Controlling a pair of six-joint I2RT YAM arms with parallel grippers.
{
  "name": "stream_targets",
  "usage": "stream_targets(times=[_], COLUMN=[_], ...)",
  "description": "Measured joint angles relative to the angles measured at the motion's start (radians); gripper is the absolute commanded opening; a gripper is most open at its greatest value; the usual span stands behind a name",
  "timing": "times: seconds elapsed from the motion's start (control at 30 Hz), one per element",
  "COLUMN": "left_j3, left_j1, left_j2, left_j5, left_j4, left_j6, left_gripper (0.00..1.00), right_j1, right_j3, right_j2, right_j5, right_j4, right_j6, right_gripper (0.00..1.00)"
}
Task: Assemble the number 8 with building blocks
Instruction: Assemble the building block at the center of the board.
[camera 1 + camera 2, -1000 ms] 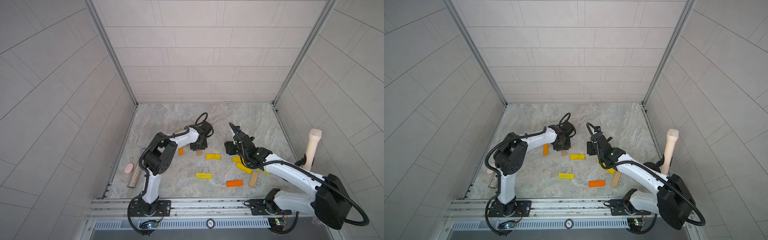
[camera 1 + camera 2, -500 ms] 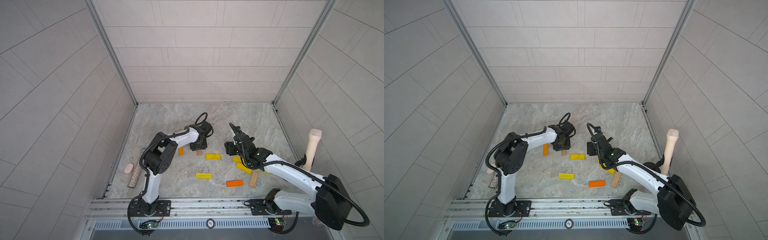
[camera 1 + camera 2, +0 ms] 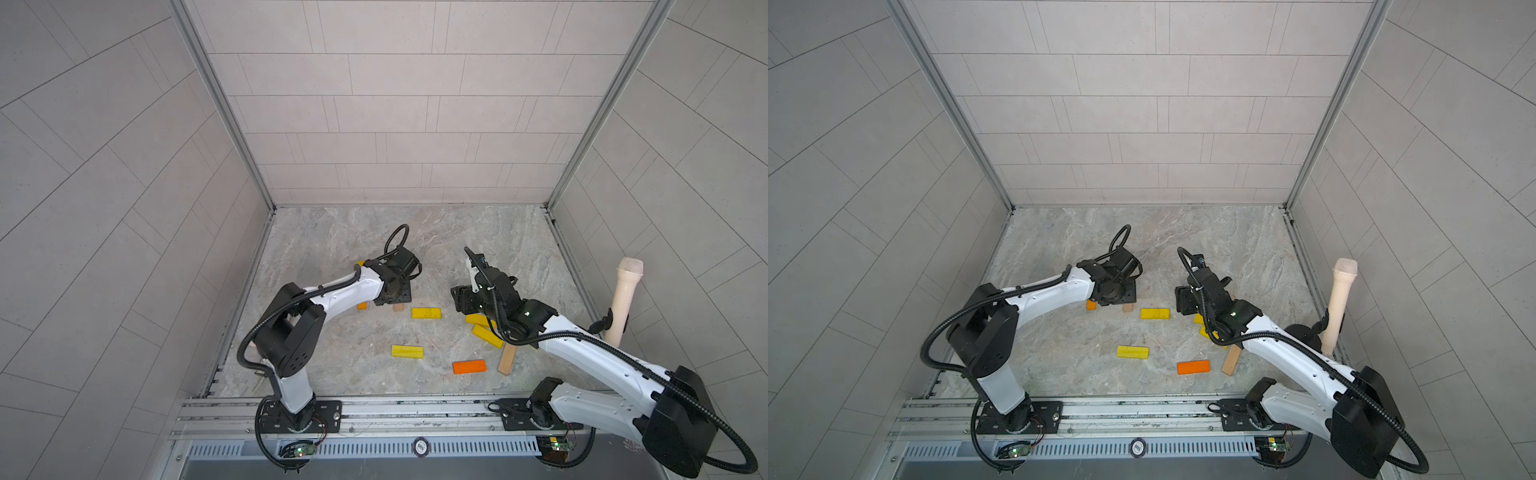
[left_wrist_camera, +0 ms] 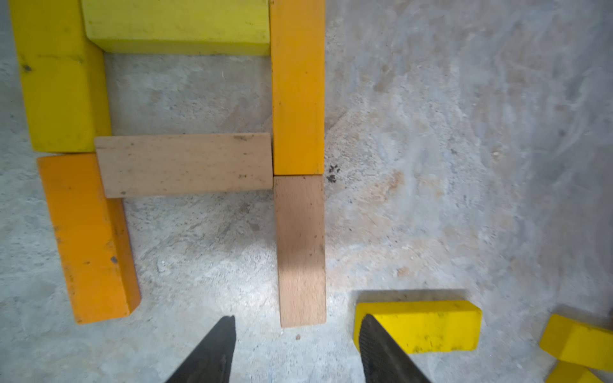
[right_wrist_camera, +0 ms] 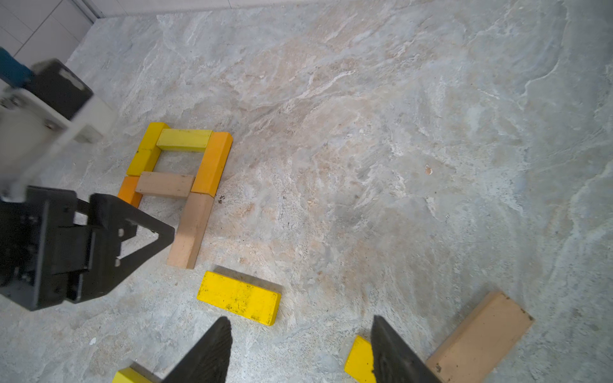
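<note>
Left arm (image 3: 345, 291) stretched forward, wrist bent down above the number 8 (image 5: 165, 185), jaws apart and empty, right arm (image 3: 582, 345) reaching in near the number 8, jaws apart, empty

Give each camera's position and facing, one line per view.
Top views: above the front rail, looking down at the table; left arm and right arm show.
Left wrist: above the unfinished 8, looking straight down; left gripper tips show.
Right wrist: slanting across the table toward the 8; right gripper and left gripper show.
Shared: the 8, a yellow block.
</note>
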Motion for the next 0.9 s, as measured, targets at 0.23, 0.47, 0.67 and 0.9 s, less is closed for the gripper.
stream_targets(times=[0.23,0.47,0.67,0.9], left_j3=[-0.207,-0.331,-0.385,-0.387], left_j1=[-0.002,-0.003,-0.011,-0.018], left_j2=[-0.189,-0.327,-0.370,-0.396], left_j5=[0.043,0.090,0.121,0.167], left_j4=[0.175,0.297,0.369,0.416], left_j6=[0.065,0.127,0.193,0.315], left_gripper=[0.74,0.86,0.93,0.98], right_j1=[0.059,0.059,0.061,0.061], right_j3=[-0.014,-0.054,-0.068,-0.070], right_j2=[-0.037,-0.105,-0.154,-0.221], right_j5=[0.034,0.061,0.063,0.064], right_j4=[-0.047,-0.069,-0.094,-0.125], right_j6=[-0.022,-0.011,-0.011,-0.010], right_gripper=[0.77,0.86,0.94,0.97])
